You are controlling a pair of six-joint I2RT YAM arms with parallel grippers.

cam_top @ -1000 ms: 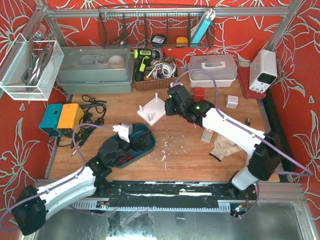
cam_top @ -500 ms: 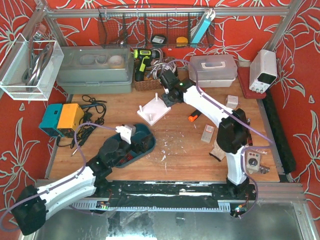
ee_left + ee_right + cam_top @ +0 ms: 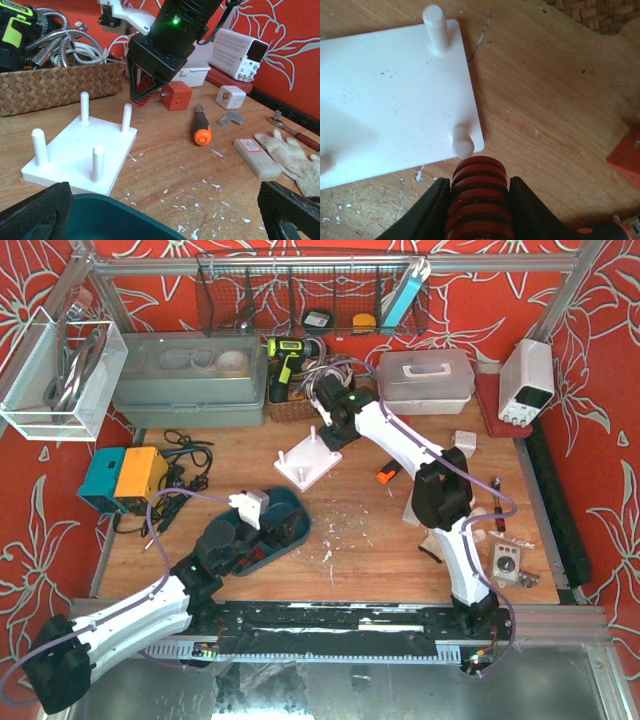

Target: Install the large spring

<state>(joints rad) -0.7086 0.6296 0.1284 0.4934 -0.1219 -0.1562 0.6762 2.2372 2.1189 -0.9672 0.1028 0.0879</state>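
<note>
Holding: right tool [image 3: 147,86] is clamped on the red spring [image 3: 479,175], its two fingers on the coil's sides.
Spring position: above the bench [image 3: 165,160], just beside the corner peg [image 3: 462,142] of the white peg plate [image 3: 385,100]; not over it, not threaded on.
Left tool [image 3: 162,215]: fingers wide apart, nothing between them, low over the teal tray [image 3: 125,220].
Risk, alignment: the coil's bore looks off the peg's axis. Lowering from here would likely land a coil on the peg tip or the plate corner.
Risk, plate: cannot tell whether it is fixed down. A sideways knock could slide it.
Risk, grip: pushing against a snagged peg could tilt the spring or pop it out.
Edges: the peg stands right at the plate's corner, so little margin.
Open room: bare bench beside the plate toward the screwdriver [image 3: 200,127]; basket [image 3: 55,85] close behind; orange cube [image 3: 176,95] near the tool.
</note>
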